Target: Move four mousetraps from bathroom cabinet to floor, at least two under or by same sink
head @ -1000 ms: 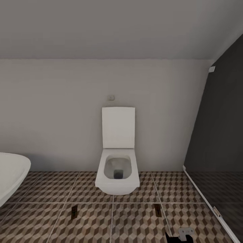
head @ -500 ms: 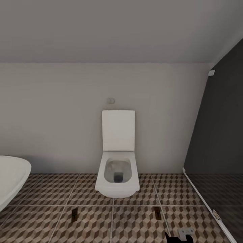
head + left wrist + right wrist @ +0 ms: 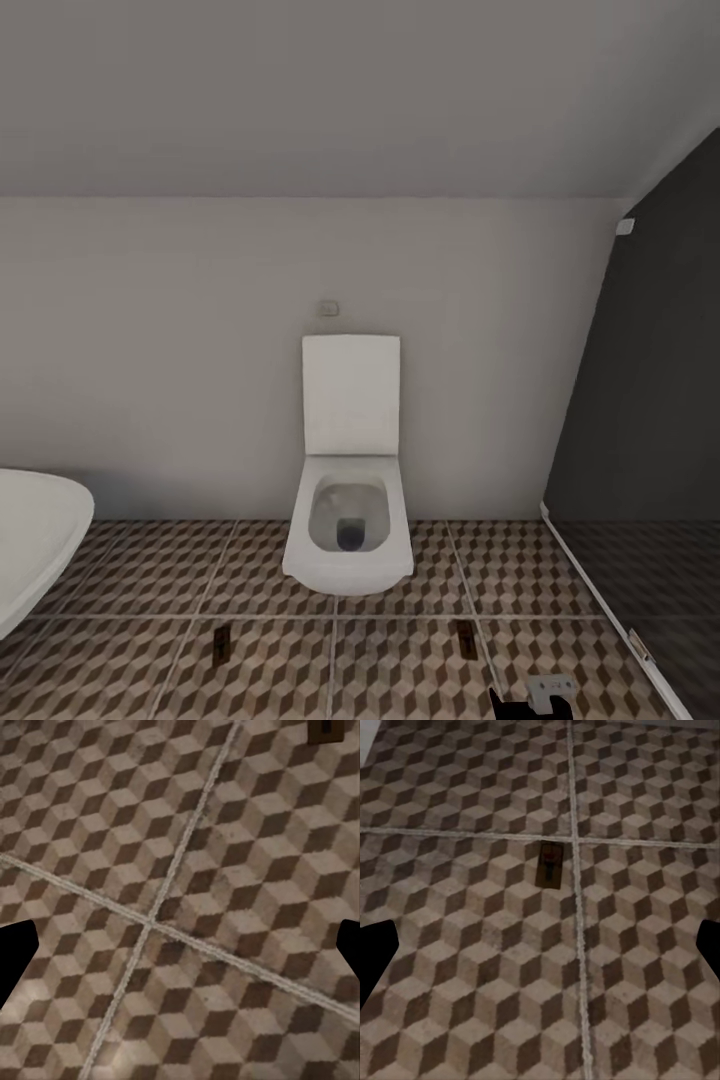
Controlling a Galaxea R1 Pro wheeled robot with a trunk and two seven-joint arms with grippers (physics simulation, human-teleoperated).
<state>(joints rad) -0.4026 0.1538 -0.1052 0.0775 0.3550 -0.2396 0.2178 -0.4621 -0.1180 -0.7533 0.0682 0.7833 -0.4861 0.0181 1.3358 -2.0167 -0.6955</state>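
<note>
text: none legible | labels: none | brands: none | numbers: none | signs: none

The left gripper (image 3: pixel 180 952) points down with its 2 dark fingertips (image 3: pixel 15 956) spread wide at the frame edges, holding nothing. The right gripper (image 3: pixel 540 952) matches it: fingertips (image 3: pixel 706 949) far apart, empty. Part of the right arm (image 3: pixel 545 692) shows low in the head view.

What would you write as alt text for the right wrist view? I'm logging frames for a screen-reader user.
A small dark brown mousetrap lies flat on the bathroom floor of brown, beige and white cube-pattern tiles, right beside a crossing of pale grout lines. The dark fingertips of the open right gripper show at both side edges, holding nothing.
</note>
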